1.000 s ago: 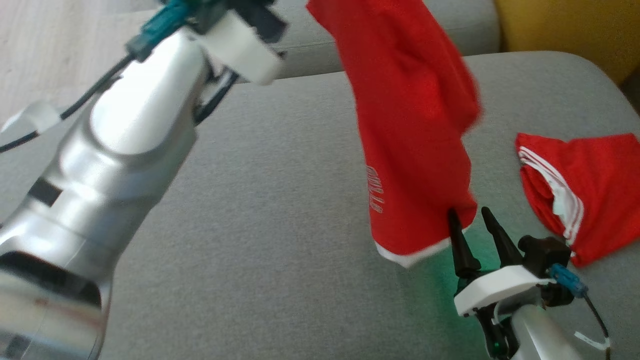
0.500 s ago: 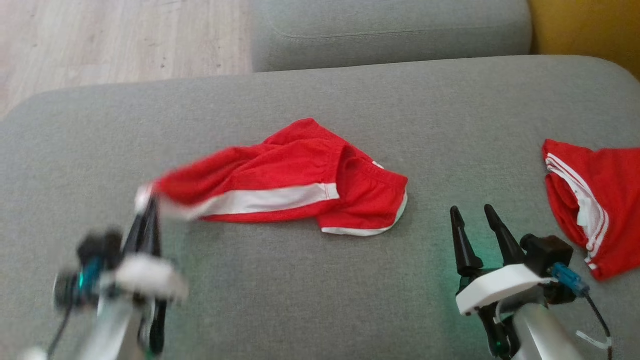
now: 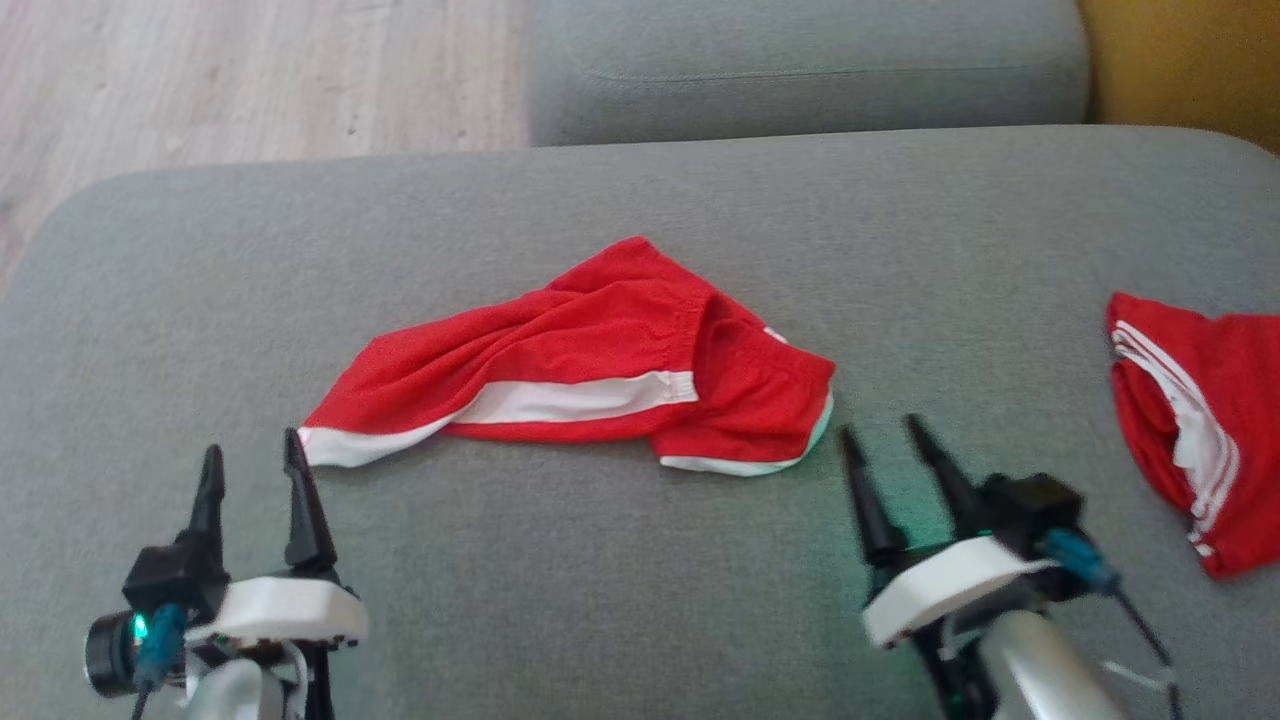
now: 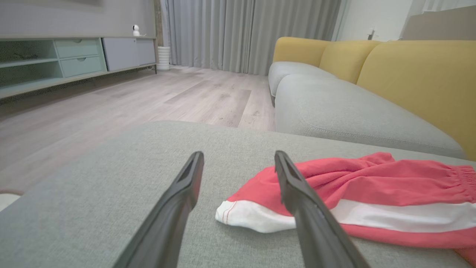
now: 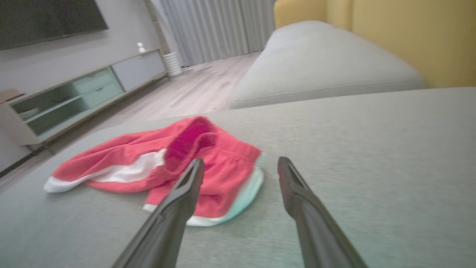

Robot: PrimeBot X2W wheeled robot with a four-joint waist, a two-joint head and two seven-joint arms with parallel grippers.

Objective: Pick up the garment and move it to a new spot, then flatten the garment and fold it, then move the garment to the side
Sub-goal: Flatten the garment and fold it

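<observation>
Our left jaws stand wide and empty, just beside the garment (image 3: 590, 370); our right jaws gape, holding nothing. Red with a white stripe, it lies rumpled on the grey sofa seat (image 3: 600, 580)

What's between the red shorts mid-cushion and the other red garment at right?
Only bare grey cushion, per the head view. The open right gripper sits just nearer the robot than that gap between the red shorts and the other red garment.

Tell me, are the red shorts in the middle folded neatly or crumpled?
Crumpled, not folded: the red shorts lie loosely on the grey cushion, one end stretched out, the other bunched up.
</observation>
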